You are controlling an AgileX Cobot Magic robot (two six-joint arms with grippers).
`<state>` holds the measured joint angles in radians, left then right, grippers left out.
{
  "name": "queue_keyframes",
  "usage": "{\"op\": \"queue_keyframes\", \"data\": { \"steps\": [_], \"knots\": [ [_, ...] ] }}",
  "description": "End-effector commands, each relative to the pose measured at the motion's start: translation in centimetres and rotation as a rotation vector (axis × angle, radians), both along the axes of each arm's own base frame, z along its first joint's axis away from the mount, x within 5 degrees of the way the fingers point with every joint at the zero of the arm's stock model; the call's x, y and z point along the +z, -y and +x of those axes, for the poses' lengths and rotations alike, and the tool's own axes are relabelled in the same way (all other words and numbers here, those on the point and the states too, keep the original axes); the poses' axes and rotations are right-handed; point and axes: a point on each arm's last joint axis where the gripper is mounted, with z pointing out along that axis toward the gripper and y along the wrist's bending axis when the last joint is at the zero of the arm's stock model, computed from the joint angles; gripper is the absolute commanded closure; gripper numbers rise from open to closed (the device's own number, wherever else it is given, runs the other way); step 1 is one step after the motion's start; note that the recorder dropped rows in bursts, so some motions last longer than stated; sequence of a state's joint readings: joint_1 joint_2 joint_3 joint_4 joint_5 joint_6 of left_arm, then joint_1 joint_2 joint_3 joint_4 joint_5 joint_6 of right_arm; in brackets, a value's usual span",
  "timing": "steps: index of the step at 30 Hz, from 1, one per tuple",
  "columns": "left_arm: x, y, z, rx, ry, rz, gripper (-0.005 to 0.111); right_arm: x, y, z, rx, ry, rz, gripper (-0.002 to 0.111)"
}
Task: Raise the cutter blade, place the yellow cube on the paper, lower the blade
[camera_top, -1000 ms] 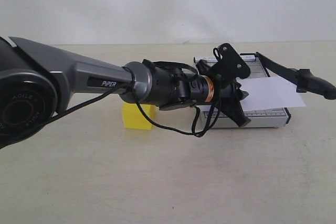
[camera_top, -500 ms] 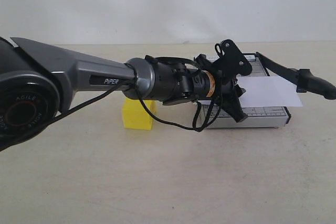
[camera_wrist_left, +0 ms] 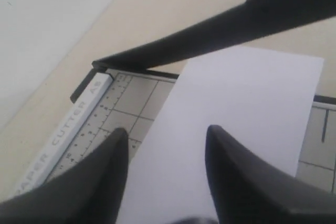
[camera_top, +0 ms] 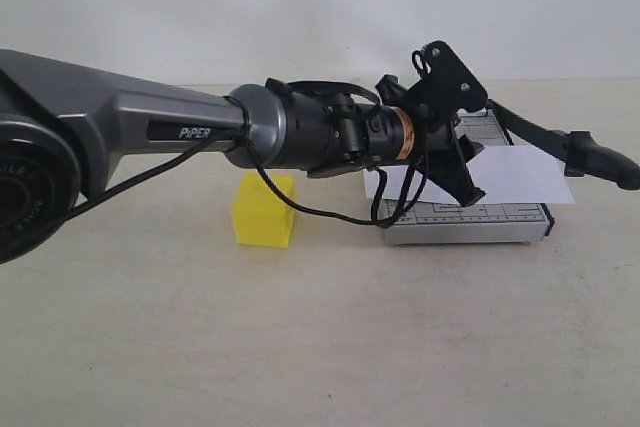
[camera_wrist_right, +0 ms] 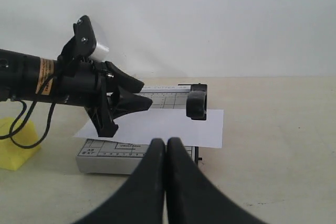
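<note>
The cutter blade [camera_top: 545, 132] stands raised at a slant, its thick black handle [camera_top: 600, 161] past the right end of the grey trimmer base [camera_top: 470, 227]. The white paper [camera_top: 520, 175] lies across the base. My left gripper [camera_top: 476, 173] hovers over the paper's left part, open with nothing between its fingers; the left wrist view shows the gripper [camera_wrist_left: 167, 131] above the paper [camera_wrist_left: 236, 108] with the blade [camera_wrist_left: 220, 30] beyond. The yellow cube [camera_top: 265, 210] rests on the table left of the base, under the left arm. My right gripper [camera_wrist_right: 166, 141] is shut and empty, facing the base's end.
The left arm's dark barrel and loose black cable [camera_top: 330, 217] hang between the cube and the trimmer. A pale wall runs behind the beige table [camera_top: 320, 347]. The right wrist view shows the cube [camera_wrist_right: 16, 142] at the far left and the blade handle [camera_wrist_right: 196, 104] above the paper.
My left gripper has opened wider and risen a little over the paper, shifting slightly right. Blade and cube have stayed put; the paper has slid slightly left.
</note>
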<state>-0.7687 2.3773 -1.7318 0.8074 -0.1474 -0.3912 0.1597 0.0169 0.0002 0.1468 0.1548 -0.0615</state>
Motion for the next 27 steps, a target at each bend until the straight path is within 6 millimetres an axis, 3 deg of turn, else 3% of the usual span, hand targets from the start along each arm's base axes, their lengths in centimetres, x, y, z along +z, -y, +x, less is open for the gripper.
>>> {"op": "queue_keyframes", "data": {
  "steps": [1,6,11,19,27],
  "knots": [
    [2.5,-0.1,0.0,0.024,0.006,-0.049,0.059,0.1,0.0,-0.1,0.001,0.009,-0.003,0.108],
    [5.5,-0.9,-0.4,0.114,-0.047,-0.103,0.064,0.1,0.0,-0.1,0.001,0.009,-0.003,0.108],
    [7.7,-2.0,-3.0,0.028,-0.048,-0.174,0.076,0.1,0.0,-0.1,0.001,0.009,-0.003,0.108],
    [10.2,-5.9,-7.0,0.047,-0.094,-0.178,0.076,0.1,0.0,-0.1,0.001,0.009,-0.003,0.108],
    [12.9,-11.3,-12.2,0.105,-0.156,-0.238,0.076,0.1,0.0,-0.1,0.001,0.009,-0.003,0.108]
  ]
}}
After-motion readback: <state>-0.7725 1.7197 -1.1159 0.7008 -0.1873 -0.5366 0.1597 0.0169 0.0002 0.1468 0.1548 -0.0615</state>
